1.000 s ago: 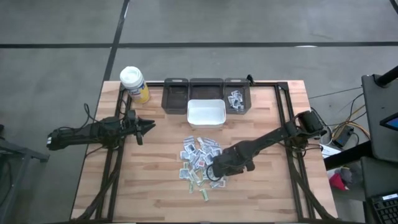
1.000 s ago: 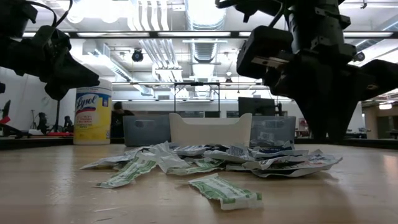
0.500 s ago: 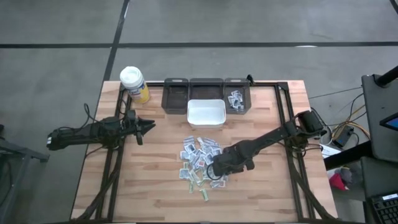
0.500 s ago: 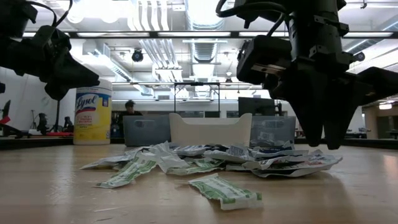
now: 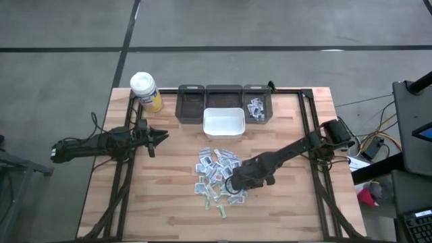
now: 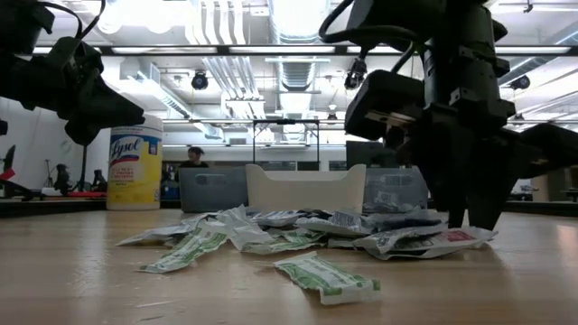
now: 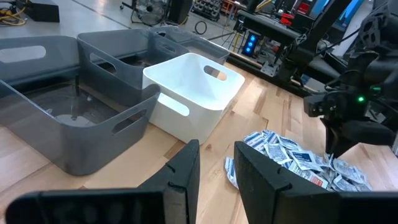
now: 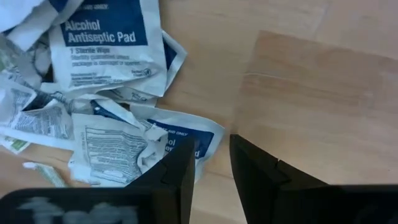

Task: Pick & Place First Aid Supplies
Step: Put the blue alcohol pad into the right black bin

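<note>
The right claw (image 5: 234, 188) is down at the near right edge of the scattered heap of small flat white paper first aid packets (image 5: 214, 172) in the middle of the pale wooden bench (image 5: 283, 209), seen from above, while the left claw (image 5: 160, 136) waits well off to the left, up off the bench. Beyond the heap sits the white rectangular plastic bin (image 5: 224, 122), with three grey plastic bins (image 5: 191, 102) behind it, the right one already holding a few packets. At bench height, the right claw's tips come down right at a crumpled white packet with red print (image 6: 432, 242) on the pile's edge. From the left wrist, that arm's own fingers (image 7: 183, 176) stand slightly apart, empty. From the right wrist, the fingers (image 8: 180, 171) are narrowly parted over bare wood, just beside a creased blue-printed antiseptic pad packet (image 8: 146, 144), gripping nothing. These packets look feather-light, floppy and thin, apt to slide or lift in twos; a raised crumpled edge seems the best place to pinch.
</note>
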### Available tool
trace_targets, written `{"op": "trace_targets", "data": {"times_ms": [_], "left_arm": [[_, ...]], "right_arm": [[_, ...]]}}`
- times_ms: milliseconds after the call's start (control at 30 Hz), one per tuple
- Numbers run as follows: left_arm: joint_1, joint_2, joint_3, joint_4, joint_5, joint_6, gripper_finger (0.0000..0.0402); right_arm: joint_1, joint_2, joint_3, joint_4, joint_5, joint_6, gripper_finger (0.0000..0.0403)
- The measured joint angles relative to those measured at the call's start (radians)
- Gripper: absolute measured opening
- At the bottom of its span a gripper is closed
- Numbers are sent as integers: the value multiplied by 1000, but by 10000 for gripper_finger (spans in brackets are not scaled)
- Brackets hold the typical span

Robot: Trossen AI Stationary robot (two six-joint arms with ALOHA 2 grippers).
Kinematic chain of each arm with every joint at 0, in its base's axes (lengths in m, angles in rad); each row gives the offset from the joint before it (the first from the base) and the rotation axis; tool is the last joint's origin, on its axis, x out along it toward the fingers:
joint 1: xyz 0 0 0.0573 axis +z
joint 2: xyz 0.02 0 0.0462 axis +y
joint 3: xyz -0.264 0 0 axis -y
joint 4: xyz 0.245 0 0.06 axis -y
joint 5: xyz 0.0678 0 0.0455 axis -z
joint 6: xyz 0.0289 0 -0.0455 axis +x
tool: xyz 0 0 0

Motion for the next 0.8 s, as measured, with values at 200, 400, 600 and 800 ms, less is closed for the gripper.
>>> {"op": "trace_targets", "data": {"times_ms": [200,400,600,800], "left_arm": [[0,0,0,0,0,0,94],[0,0,0,0,0,0,94],[0,0,0,0,0,0,94],[0,0,0,0,0,0,94]], "right_arm": [[0,-1,-13,8,-11,20,83],[0,-1,-14,-2,-16,21,51],[0,-1,-14,-15,-17,20,16],[0,-2,-14,-26,-17,17,9]]}}
